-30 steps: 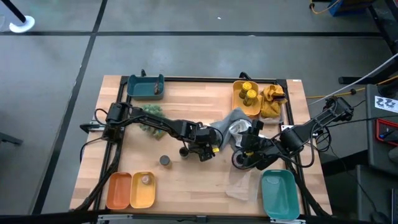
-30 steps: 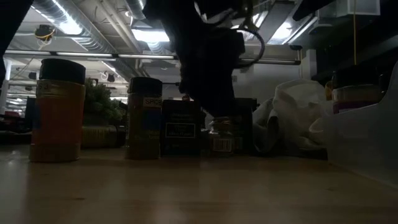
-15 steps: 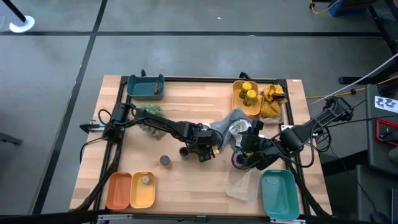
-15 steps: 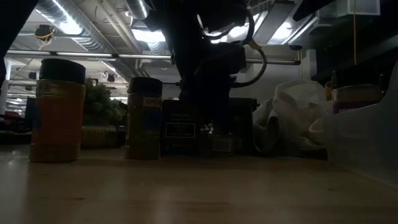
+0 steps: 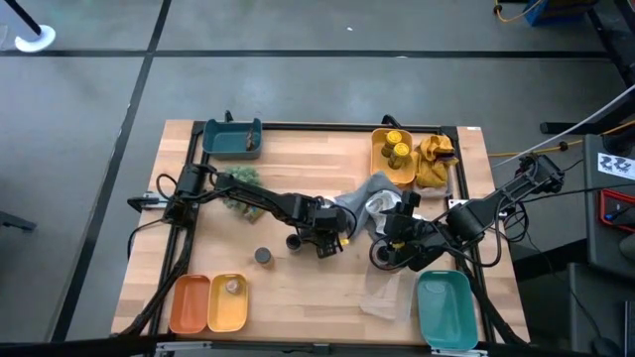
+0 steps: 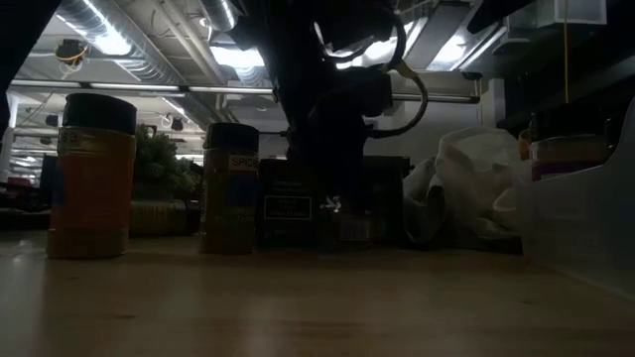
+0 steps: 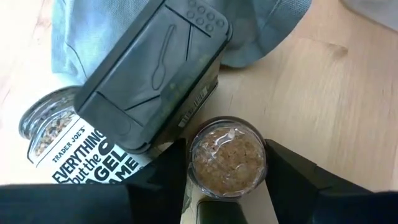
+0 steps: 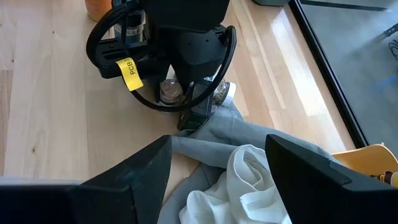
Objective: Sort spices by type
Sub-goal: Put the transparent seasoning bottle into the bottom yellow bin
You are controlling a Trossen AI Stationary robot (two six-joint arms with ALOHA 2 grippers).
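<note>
My left gripper (image 5: 325, 241) is at the table's middle, down over a small clear jar of brown spice (image 7: 227, 155). Its fingers stand on either side of the jar. Beside the jar stand a black flip-lid tin (image 7: 155, 68) and a glass jar with a white label (image 7: 56, 143) lying on its side. Two dark-lidded jars (image 5: 262, 255) (image 5: 295, 241) stand on the wood nearby. Yellow-lidded jars (image 5: 397, 151) sit in the yellow tray, and one jar (image 5: 232, 287) sits in the near yellow tray. My right gripper (image 5: 392, 248) is open above the grey and white cloths (image 8: 249, 162). My left gripper pinches the small clear jar between its two fingers, on the jar's round side wall (image 7: 193, 158). The fingers (image 7: 171, 168) come from above, pointing down. The jar stands upright; in the low view its base (image 6: 352, 236) is at the table top.
A bushy green plant ball (image 5: 238, 183) lies under the left arm. A teal tray (image 5: 233, 139) is at the far left and another (image 5: 444, 307) at the near right. An orange tray (image 5: 189, 302) is at the near left. A yellow cloth (image 5: 437, 159) lies far right.
My left gripper has come down over the small clear jar beside the black tin, so its fingers now stand around the jar near the table. The jars and cloths have stayed in place.
</note>
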